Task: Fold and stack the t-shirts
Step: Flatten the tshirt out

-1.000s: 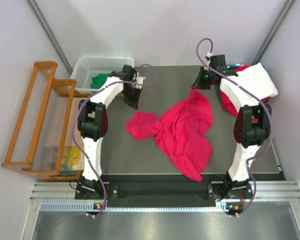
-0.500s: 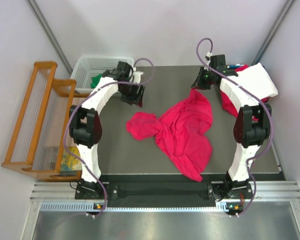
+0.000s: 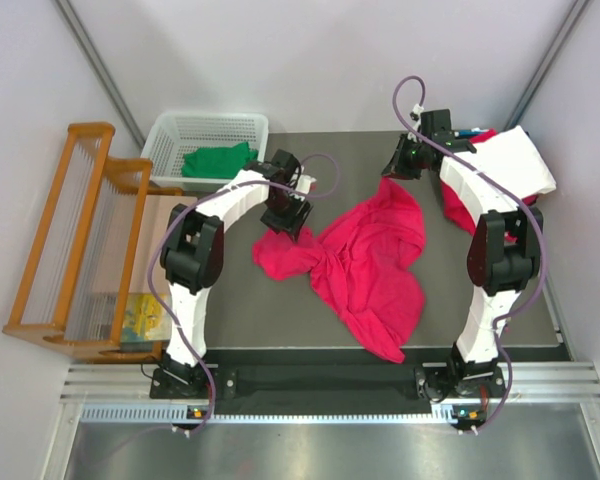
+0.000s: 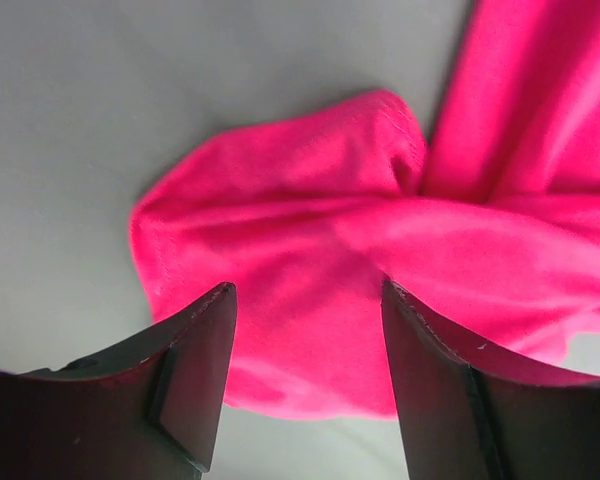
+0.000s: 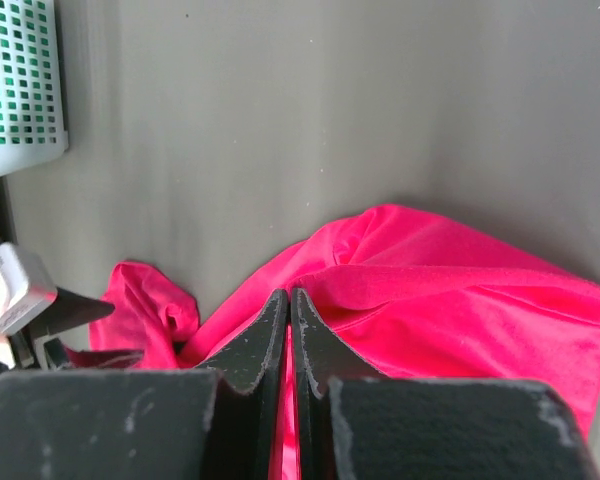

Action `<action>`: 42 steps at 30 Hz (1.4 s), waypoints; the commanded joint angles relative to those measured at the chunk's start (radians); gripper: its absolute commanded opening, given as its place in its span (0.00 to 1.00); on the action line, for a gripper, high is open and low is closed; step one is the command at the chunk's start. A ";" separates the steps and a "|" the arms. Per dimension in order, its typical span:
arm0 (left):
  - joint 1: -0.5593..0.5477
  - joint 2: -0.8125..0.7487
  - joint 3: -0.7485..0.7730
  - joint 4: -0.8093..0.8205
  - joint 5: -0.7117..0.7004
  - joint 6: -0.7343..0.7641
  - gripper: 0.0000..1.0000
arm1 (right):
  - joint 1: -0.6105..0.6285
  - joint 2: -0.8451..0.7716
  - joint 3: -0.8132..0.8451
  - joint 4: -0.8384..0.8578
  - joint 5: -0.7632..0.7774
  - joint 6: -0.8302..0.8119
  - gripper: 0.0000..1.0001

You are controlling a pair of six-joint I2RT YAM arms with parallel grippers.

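Note:
The crimson-pink t-shirt [image 3: 365, 255] lies crumpled in the middle of the table. My left gripper [image 3: 285, 215] hangs open just above the shirt's bunched left end [image 4: 300, 230]; its dark fingers straddle that lump with nothing between them [image 4: 308, 290]. My right gripper [image 3: 398, 165] is shut at the shirt's far corner [image 5: 450, 280], and pink cloth shows between its fingertips [image 5: 290, 296]. The green t-shirt [image 3: 215, 160] sits in the basket. The white t-shirt [image 3: 525, 160] lies at the far right, with red cloth showing beneath it.
A white lattice basket [image 3: 205, 120] stands at the table's far left corner and shows in the right wrist view too [image 5: 15, 80]. A wooden rack [image 3: 75, 240] stands off the table's left edge. Bare dark tabletop [image 3: 335, 160] lies between the two grippers.
My left gripper has opened and swung from beside the basket, right and nearer, over the crimson shirt's left end. The green shirt now shows fully in the basket. The right arm has not moved.

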 commanded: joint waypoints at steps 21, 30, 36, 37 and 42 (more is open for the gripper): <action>0.010 0.035 0.123 0.031 -0.076 0.033 0.00 | -0.006 -0.068 -0.024 0.066 -0.025 0.006 0.00; 0.110 0.046 0.531 -0.108 -0.142 0.045 0.00 | -0.045 -0.048 0.146 0.004 -0.031 0.020 0.00; 0.129 -0.110 0.469 -0.155 -0.098 0.077 0.00 | -0.065 -0.128 0.122 0.010 -0.035 0.020 0.00; 0.129 -0.144 0.426 -0.155 -0.073 0.088 0.00 | -0.066 -0.140 0.111 0.013 -0.035 0.019 0.00; 0.129 -0.346 0.147 -0.156 -0.036 0.139 0.00 | -0.084 -0.228 0.041 0.038 -0.023 0.020 0.00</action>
